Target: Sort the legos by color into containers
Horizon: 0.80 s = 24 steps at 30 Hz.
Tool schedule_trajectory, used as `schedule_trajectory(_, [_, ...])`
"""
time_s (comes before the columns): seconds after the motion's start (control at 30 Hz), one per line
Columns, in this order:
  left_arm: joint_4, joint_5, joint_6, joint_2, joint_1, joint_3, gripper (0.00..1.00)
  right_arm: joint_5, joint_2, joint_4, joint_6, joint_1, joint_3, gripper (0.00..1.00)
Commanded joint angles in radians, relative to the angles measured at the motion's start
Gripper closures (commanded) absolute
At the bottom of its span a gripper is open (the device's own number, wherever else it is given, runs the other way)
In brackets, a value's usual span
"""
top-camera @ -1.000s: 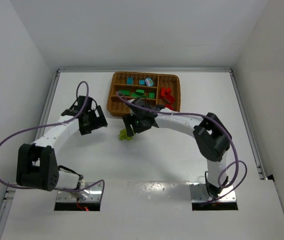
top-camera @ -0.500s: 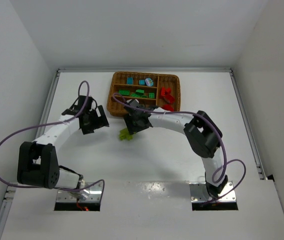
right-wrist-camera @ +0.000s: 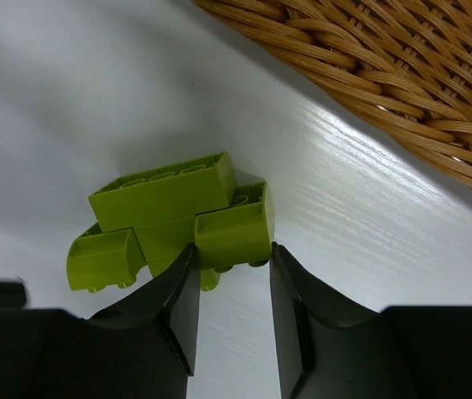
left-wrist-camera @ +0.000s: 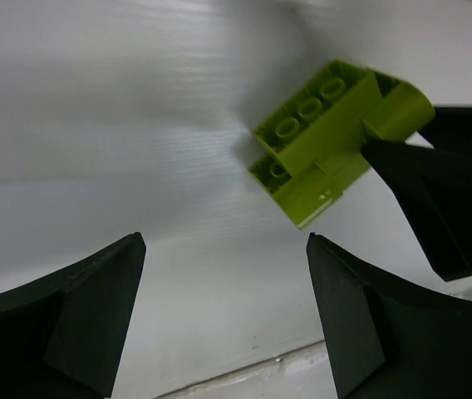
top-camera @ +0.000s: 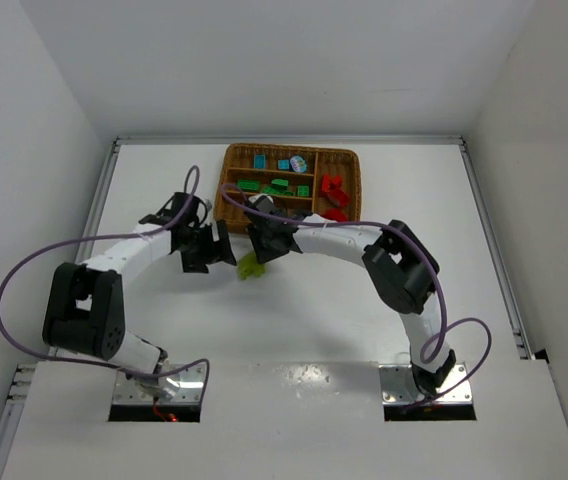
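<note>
"Where was the lime lego cluster [right-wrist-camera: 178, 220]?"

"Down at the white table [left-wrist-camera: 95, 125], near the wicker tray [right-wrist-camera: 369, 75] but outside it. Whether it rested on the table or hung just clear could not be told."

"And the right gripper [right-wrist-camera: 232, 248]?"

"Its two fingers pinched one end piece of the cluster from both sides."

"The left gripper [left-wrist-camera: 219, 316]?"

"Spread wide, with the cluster just beyond its fingertips and not touching them."

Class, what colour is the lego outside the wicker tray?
The lego is lime-yellow; it shows best in the right wrist view.
</note>
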Motion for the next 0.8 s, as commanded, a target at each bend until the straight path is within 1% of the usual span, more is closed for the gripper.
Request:
schedule_trajectory(0.0, [-0.015,0.050,0.030,0.031,-0.057,0.031,0.15,-0.004,-0.009,0.047,-0.012,0.001,0.002,0.84])
schedule_trajectory(0.17, [0.025,0.038,-0.019,0.063,-0.095,0.031,0.15,0.005,-0.009,0.038,-0.012,0.001,0.002,0.84])
schedule_trajectory(0.2, [0.034,0.015,-0.030,0.072,-0.095,0.031,0.15,0.005,-0.009,0.038,-0.012,0.001,0.002,0.84])
schedule_trajectory(0.37, [0.086,-0.004,-0.069,0.082,-0.106,0.022,0.15,0.005,-0.009,0.038,-0.012,0.001,-0.007,0.84])
schedule_trajectory(0.47, [0.131,-0.014,-0.093,0.092,-0.117,0.013,0.18,-0.004,-0.009,0.038,-0.012,0.001,-0.007,0.84])
schedule_trajectory(0.63, [0.141,-0.038,-0.093,0.115,-0.126,0.004,0.21,-0.014,-0.009,0.029,-0.012,0.001,0.002,0.84])
schedule_trajectory(0.67, [0.141,-0.038,-0.093,0.115,-0.126,0.004,0.23,-0.014,-0.009,0.029,-0.012,0.001,0.002,0.84])
schedule_trajectory(0.77, [0.141,-0.050,-0.065,0.105,-0.126,0.004,0.23,-0.014,-0.009,0.017,-0.012,0.001,0.011,0.84])
